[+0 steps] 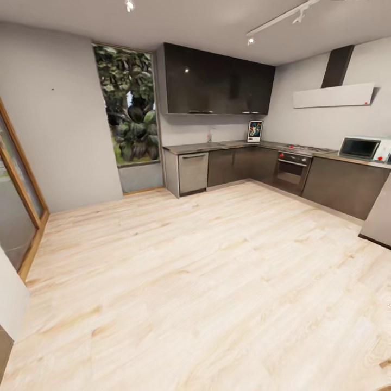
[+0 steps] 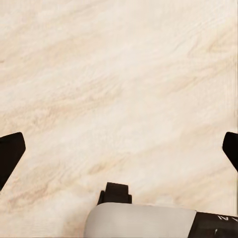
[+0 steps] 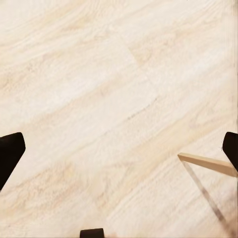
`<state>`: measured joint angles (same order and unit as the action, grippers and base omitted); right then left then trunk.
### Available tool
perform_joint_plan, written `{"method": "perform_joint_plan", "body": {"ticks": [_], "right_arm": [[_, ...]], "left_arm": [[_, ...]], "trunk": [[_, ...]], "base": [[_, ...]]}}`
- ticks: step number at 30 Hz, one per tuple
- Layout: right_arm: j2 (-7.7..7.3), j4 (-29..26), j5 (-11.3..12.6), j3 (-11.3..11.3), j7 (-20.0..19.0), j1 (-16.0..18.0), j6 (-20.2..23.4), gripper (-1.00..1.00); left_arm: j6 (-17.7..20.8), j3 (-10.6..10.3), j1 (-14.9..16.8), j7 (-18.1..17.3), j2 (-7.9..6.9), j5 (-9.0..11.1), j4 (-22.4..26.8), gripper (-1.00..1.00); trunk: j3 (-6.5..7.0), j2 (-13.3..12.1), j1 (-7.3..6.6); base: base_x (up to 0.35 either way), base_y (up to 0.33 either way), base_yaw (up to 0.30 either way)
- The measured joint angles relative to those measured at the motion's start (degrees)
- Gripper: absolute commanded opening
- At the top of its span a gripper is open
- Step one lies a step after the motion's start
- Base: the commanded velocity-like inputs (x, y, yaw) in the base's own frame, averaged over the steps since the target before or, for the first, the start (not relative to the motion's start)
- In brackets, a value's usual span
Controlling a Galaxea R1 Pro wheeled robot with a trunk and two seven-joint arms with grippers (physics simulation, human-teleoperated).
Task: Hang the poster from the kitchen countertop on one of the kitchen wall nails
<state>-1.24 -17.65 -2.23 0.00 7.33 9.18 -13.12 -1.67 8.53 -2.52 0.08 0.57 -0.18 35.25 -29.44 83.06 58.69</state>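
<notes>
Kitchen, far view: poster (image 1: pixel 254 131) upright on the countertop (image 1: pixel 228 145), leaning at the back wall in the corner.

I log a small framed rectangle, blue picture, on a long L-shaped grey top over dark flat cabinet fronts; a nail (image 1: pixel 52 89) is a dark speck on the pale left wall. Floor (image 1: pixel 206 282) is pale grained wood plank. My left gripper (image 2: pixel 119 148) and right gripper (image 3: pixel 119 148) point down at the planks, black fingertips wide apart, nothing held.
</notes>
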Motion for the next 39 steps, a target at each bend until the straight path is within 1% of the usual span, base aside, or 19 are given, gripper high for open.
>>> {"method": "perform_joint_plan", "body": {"ticks": [4,9,39], "right_arm": [[0.0,0.01,0.0,0.0,0.02,0.0,0.0,1.0],[0.0,0.02,0.0,0.02,0.0,0.01,-0.05,1.0],[0.01,0.02,0.0,0.0,0.04,0.01,-0.1,1.0]], "left_arm": [[0.0,0.0,0.0,0.0,0.0,-0.01,0.0,1.0],[0.0,0.01,-0.01,0.0,0.0,0.01,0.02,1.0],[0.0,0.01,-0.01,0.0,0.0,-0.03,0.02,1.0]], "trunk": [[0.0,0.0,0.0],[0.0,0.0,0.0],[0.0,0.0,0.0]], "base": [[0.339,0.0,-0.242],[0.34,0.0,-0.078],[0.339,0.0,-0.004]]}}
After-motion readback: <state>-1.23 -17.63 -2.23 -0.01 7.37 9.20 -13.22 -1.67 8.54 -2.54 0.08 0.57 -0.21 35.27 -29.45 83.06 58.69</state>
